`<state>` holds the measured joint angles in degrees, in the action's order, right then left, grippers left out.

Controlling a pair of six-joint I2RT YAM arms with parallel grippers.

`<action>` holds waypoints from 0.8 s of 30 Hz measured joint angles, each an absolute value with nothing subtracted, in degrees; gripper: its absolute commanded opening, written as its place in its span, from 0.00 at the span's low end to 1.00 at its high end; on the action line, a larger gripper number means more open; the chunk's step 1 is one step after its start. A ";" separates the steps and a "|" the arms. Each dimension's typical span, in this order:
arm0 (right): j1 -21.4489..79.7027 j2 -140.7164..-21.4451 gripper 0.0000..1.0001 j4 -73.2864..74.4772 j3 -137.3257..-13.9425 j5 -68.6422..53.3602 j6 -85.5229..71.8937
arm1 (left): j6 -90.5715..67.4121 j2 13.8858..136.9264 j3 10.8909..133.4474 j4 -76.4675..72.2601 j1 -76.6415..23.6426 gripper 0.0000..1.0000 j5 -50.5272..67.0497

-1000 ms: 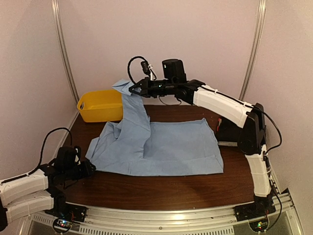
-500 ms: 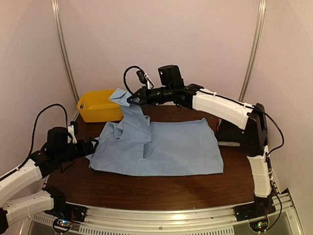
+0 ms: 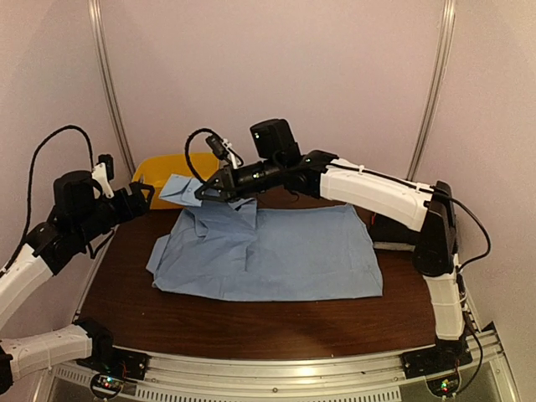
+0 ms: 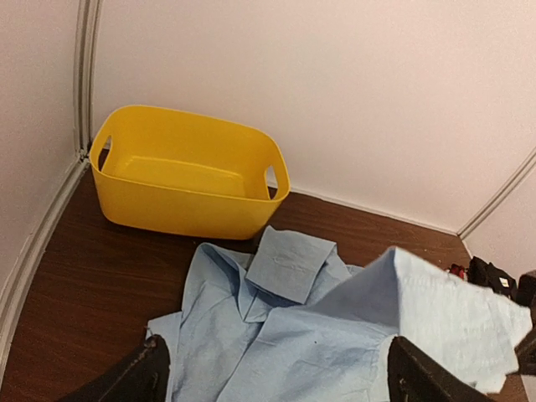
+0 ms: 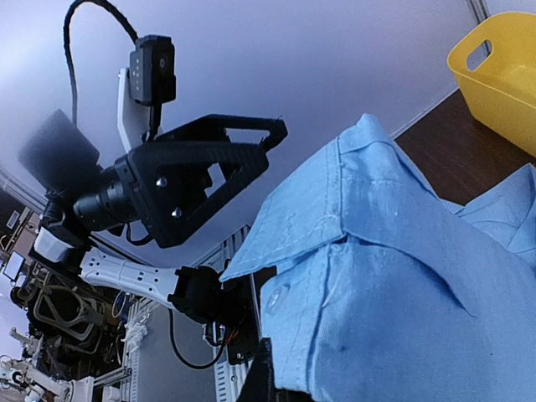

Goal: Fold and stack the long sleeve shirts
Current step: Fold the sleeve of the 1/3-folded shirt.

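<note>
Bin [image 4: 167, 211] stands just behind light blue shirt [image 3: 276, 251].

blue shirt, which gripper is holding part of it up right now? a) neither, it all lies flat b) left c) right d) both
c: the right gripper is shut on the cuff of the light blue shirt and holds that sleeve up, while the left gripper hangs open off to the side with nothing between its fingers.
</note>
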<state>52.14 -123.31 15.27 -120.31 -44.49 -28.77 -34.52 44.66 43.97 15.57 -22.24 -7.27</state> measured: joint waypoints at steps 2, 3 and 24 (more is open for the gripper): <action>53.60 -123.33 0.00 17.17 -120.42 -45.25 -27.70 | -33.69 44.64 45.71 17.06 -22.24 0.92 -9.61; 54.26 -123.33 0.00 17.91 -120.42 -45.52 -27.16 | -33.30 44.58 46.30 17.63 -22.24 0.92 -10.55; 57.65 -110.17 0.00 18.68 -82.37 -44.97 -24.38 | -31.11 47.07 45.95 20.05 -22.24 0.92 -10.13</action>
<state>57.65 -110.17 18.68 -82.37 -44.97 -24.38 -31.11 47.07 45.95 20.05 -22.24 -10.13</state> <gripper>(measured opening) 0.009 0.922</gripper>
